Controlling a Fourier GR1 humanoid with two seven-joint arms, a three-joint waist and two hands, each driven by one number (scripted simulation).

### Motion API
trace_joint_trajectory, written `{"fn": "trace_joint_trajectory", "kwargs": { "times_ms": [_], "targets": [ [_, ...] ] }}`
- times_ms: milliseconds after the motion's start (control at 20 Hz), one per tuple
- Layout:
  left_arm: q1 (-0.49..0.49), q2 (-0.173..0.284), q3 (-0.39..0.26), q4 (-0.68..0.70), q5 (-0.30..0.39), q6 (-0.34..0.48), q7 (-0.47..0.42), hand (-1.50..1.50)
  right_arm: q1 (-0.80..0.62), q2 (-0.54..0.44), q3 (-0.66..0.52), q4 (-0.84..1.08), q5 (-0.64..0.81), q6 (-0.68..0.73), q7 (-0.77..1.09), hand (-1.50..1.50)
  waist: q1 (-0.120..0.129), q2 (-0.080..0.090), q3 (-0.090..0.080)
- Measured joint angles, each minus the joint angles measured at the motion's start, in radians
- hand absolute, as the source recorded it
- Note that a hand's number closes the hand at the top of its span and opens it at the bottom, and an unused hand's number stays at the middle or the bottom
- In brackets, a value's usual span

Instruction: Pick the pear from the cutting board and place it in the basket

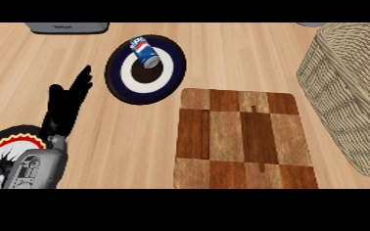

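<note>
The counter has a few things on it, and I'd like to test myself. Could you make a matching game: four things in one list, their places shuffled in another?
Things:
1. blue can
2. cutting board
3. wicker basket
4. left hand

Places:
A. right edge
B. lying on the dark round plate
C. lower left, fingers straight
D. lower middle, nothing on it

Pairs: 1-B, 2-D, 3-A, 4-C

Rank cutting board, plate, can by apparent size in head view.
1. cutting board, largest
2. plate
3. can, smallest, lying on the plate
Gaps are clear; the board lies nearer the camera, which may exaggerate it.
</note>
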Motion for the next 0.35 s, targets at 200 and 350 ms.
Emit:
{"fn": "trace_joint_trajectory", "kwargs": {
  "times_ms": [200, 350],
  "targets": [
    [-0.006, 0.001, 0.004, 0.009, -0.003, -0.004, -0.002, 0.00, 0.043, -0.095, -0.106, 0.107, -0.066, 0.047, -0.038, -1.50, -0.004, 0.001, 0.000],
    [-0.006, -0.013, -0.001, 0.016, -0.010, 0.004, -0.007, 0.00, 0.088, -0.182, -0.172, 0.222, -0.100, 0.095, -0.109, -1.50, -0.004, 0.002, 0.001]
  ]
}}
